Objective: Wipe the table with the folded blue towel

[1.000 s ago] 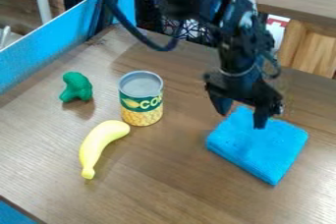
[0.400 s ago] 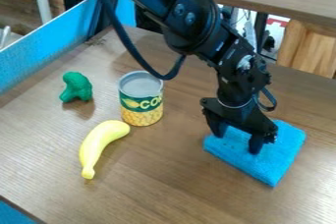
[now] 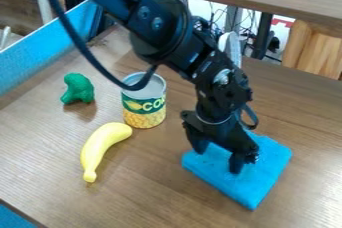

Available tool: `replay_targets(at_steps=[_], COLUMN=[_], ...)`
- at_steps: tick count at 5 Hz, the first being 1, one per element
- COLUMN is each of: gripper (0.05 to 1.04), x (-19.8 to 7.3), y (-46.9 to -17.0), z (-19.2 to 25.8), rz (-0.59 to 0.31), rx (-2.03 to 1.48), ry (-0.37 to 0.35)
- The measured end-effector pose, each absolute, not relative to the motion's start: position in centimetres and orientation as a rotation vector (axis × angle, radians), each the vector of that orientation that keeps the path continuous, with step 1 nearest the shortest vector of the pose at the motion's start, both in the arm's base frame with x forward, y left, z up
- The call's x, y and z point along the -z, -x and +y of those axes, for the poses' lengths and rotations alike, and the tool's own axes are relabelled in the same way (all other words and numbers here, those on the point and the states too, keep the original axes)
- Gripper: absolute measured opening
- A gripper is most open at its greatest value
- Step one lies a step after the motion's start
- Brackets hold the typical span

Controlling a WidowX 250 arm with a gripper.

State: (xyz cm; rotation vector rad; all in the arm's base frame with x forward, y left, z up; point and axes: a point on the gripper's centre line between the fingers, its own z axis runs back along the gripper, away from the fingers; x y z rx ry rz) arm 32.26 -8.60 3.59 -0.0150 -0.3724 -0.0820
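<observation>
Wood-grain table [image 3: 167, 187] under everything, w/ a blue side wall [image 3: 33, 62] off toward 10 o'clock (12 = top edge of view). Black gripper [image 3: 218, 161] hung just past ctr, tipped down, its two fingers spread w/ a clear gap btwn them. Nothing looked pinched; the tips were down at the blue cloth [image 3: 260, 172], apparently touching its top, tho exact contact was hard to tell.

Key relation: cloth was directly beneath the gripper, most of it toward 4 o'clock from the tips, w/ only a narrow strip out past them toward 8. It lay flat, approx. square, so no clear long axis; one corner pointed to 6 o'clock, another to btwn 2 & 3. Finger-to-finger line ran approx. 10 to 4, i.e. across the cloth's near-9 o'clock part rather than over its middle.

Farther out: corn can [image 3: 143, 106] upright at 10–11 o'clock from the gripper, well apart from the cloth, w/ the arm's cable [image 3: 75, 42] crossing in front of its top. Yellow banana [image 3: 99, 146] at approx. 9, long axis approx. 1 to 7, upper end just beside the can's base. Green toy [image 3: 78, 89] farthest, at 10. Arm [image 3: 160, 22] came in from 11.
</observation>
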Motion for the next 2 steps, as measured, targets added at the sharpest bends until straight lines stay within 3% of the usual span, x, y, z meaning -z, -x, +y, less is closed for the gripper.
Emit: replay_targets(at_steps=[2], gripper=[1.001], x=[-4.8], y=[-27.1], z=[-6.9], rz=[-0.381], rx=[0.137], ry=[0.012])
